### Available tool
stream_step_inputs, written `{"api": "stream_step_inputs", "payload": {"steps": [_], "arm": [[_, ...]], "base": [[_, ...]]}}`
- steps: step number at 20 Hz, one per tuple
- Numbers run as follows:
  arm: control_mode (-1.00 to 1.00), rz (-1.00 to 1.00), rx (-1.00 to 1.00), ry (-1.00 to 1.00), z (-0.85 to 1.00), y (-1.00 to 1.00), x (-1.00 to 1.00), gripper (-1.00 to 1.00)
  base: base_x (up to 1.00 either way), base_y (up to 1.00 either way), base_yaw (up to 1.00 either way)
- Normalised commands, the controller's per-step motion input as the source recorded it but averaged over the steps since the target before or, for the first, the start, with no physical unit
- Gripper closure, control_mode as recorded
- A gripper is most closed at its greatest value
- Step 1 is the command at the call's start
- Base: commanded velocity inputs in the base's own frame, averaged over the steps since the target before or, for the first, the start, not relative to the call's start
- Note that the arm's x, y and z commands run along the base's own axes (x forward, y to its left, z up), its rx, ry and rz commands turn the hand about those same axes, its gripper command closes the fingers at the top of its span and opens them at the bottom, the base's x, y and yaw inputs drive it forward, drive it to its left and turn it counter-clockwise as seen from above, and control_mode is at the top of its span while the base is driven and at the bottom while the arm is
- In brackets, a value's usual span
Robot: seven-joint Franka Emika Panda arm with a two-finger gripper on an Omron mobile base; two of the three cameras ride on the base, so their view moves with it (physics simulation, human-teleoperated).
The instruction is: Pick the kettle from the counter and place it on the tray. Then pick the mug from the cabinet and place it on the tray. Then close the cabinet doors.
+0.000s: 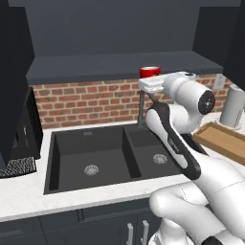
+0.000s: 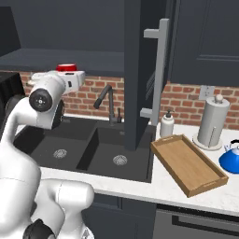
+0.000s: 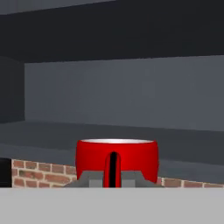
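Note:
The red mug point(image 3: 117, 157) is held in the air in front of the dark shelf of the open upper cabinet point(image 1: 119, 64), its loop handle turned straight toward the hand camera. My gripper point(image 3: 113, 181) is closed on the mug slightly below its rim, with the handle gripped between the fingertips point(image 3: 89, 179). From the base, the mug point(image 1: 150, 72) peeks out above the white hand point(image 1: 152, 84). The blue kettle point(image 2: 231, 158) sits on the white counter point(image 2: 163, 186) to the right of the wooden tray point(image 2: 189, 163), which holds nothing.
An open cabinet door point(image 2: 140, 70) with a silver bar handle point(image 2: 158, 70) hangs over the black double sink point(image 1: 110, 158). The faucet point(image 2: 106, 100) stands below the hand. A soap bottle point(image 2: 167, 125) and a paper-towel roll point(image 2: 212, 121) stand behind the tray.

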Motion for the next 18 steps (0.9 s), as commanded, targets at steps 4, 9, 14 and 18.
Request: {"api": "stream_step_inputs", "payload": {"steps": [4, 9, 14, 18], "arm": [[-1.0, -0.08, 0.06, -0.03, -0.01, -0.13, -1.0, 1.0], [-1.0, -0.11, 0.07, 0.0, 0.0, -0.2, -1.0, 1.0], [-1.0, -0.07, 0.05, 0.0, 0.0, -0.19, -1.0, 1.0], [-1.0, -0.05, 0.05, 0.0, 0.0, -0.15, -1.0, 1.0]], "base": [[0.0, 0.0, 0.0], [0.0, 0.0, 0.0], [0.0, 0.0, 0.0], [0.0, 0.0, 0.0]]}}
